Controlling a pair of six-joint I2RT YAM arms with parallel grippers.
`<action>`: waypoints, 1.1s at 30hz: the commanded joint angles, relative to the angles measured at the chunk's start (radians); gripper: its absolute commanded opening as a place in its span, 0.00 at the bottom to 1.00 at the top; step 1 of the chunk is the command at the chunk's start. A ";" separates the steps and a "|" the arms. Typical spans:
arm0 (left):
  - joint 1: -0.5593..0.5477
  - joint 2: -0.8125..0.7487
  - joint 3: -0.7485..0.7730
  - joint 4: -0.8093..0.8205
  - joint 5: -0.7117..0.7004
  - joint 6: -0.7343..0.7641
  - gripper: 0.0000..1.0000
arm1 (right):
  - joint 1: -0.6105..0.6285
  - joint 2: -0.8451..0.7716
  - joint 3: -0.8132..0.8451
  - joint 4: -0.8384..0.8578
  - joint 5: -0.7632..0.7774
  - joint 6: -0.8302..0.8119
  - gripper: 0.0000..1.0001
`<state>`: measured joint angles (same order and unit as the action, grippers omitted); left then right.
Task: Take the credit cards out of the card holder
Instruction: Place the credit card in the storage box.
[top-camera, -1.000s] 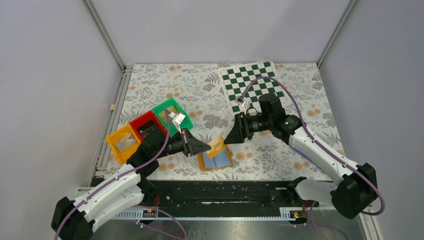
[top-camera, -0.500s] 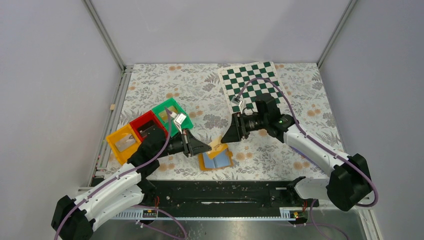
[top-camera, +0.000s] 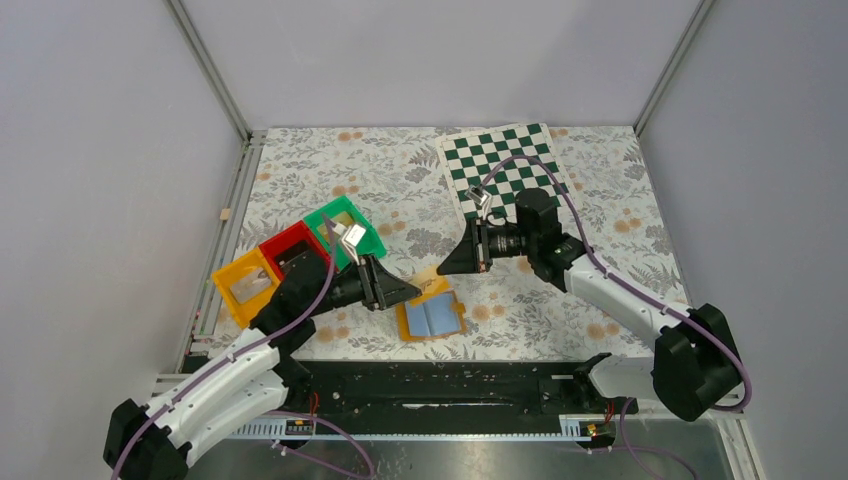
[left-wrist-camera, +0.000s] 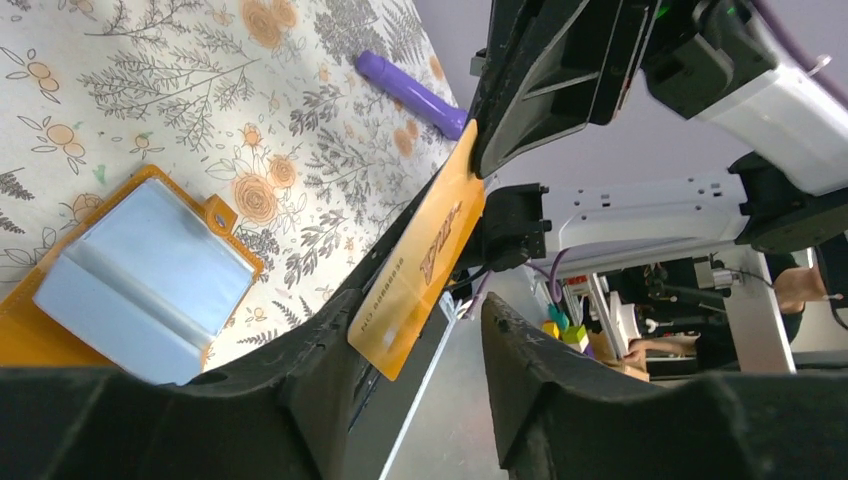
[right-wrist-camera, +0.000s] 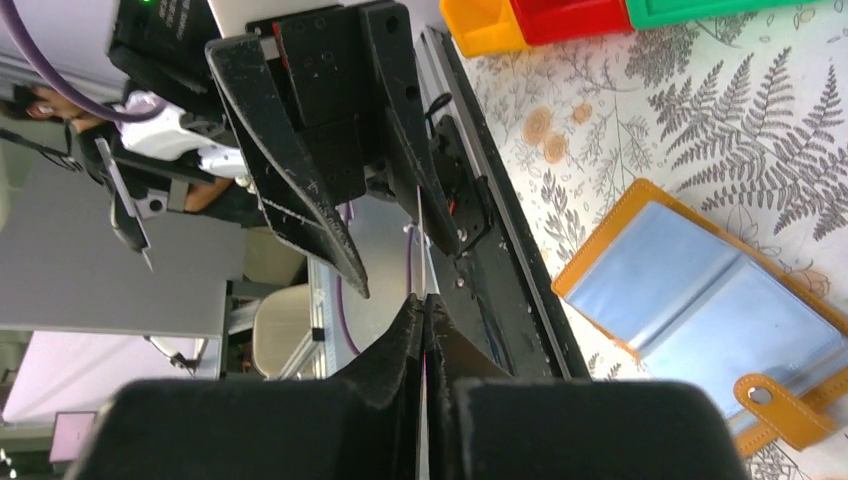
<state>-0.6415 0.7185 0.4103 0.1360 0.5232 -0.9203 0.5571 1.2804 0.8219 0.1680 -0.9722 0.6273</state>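
While a second ago the left gripper (top-camera: 408, 292) was pinched on the credit card (left-wrist-camera: 420, 270) and the right gripper (top-camera: 447, 267) stood open just short of it, the roles have now swapped. The right gripper's jaws are clamped flat on the card's far end. The left gripper's jaws have parted to a middling gap, with the card standing between them. The right gripper has also drawn a little away from the near edge, so the meeting point sits slightly farther up the table (top-camera: 330, 170) than before. The card holder (top-camera: 432, 317) has not moved. It lies unfolded on the table, pale-blue inside up, on the near side of the two sets of fingertips. It is close to both grippers but apart from them, and neither touches it.

From the left wrist, the card's lower end runs along one left finger (left-wrist-camera: 330, 370), and whether it still touches that finger cannot be told. From the right wrist the card shows only edge-on, as a thin line running out of the closed fingers. From above, most of it shows between the two grippers. Its print is too blurred to read. A left finger cuts off one corner of the card holder in the left wrist view, and whether more cards sit in its pockets cannot be made out
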 joint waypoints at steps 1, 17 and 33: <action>0.012 -0.048 0.000 0.056 -0.045 -0.045 0.48 | -0.003 0.020 -0.029 0.277 0.041 0.216 0.00; 0.063 -0.127 -0.061 0.087 -0.109 -0.117 0.38 | -0.033 0.046 -0.104 0.431 0.078 0.332 0.00; 0.099 -0.113 -0.067 0.107 -0.149 -0.138 0.00 | -0.043 0.064 -0.129 0.448 0.089 0.345 0.14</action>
<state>-0.5591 0.5968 0.3267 0.1875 0.4107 -1.0561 0.5205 1.3468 0.6952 0.5850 -0.8967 0.9749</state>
